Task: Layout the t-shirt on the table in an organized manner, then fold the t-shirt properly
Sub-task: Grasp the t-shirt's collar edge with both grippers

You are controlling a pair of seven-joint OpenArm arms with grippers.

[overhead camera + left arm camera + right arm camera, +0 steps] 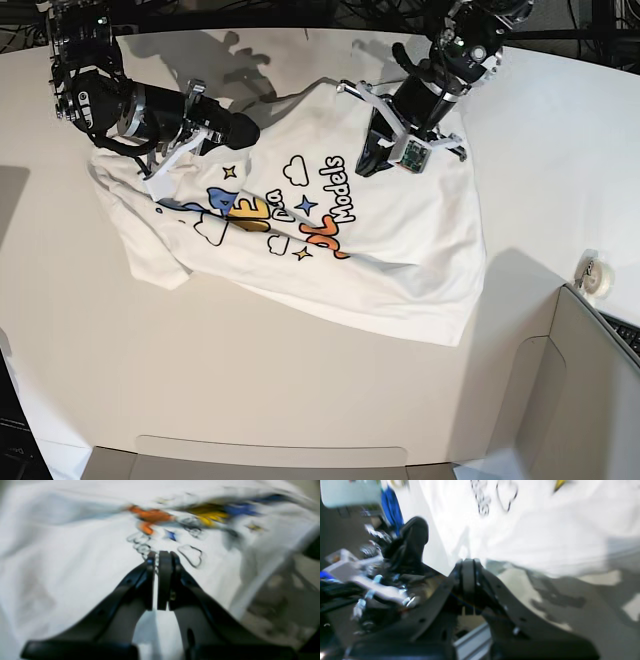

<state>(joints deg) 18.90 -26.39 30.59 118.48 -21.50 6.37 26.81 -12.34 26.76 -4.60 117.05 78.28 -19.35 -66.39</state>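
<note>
Base view: t-shirt on white table; both end effectors (left, right) shut above it.

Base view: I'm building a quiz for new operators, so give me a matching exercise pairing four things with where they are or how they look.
Column one:
1. left end effector
2. right end effector
3. t-shirt
4. grey-white panel

Column two:
a. print side up, wrinkled
b. lower right corner of the view
c. view's left side, jaws shut
d. view's right side, jaws shut

Pairs: 1-d, 2-c, 3-a, 4-b
</note>
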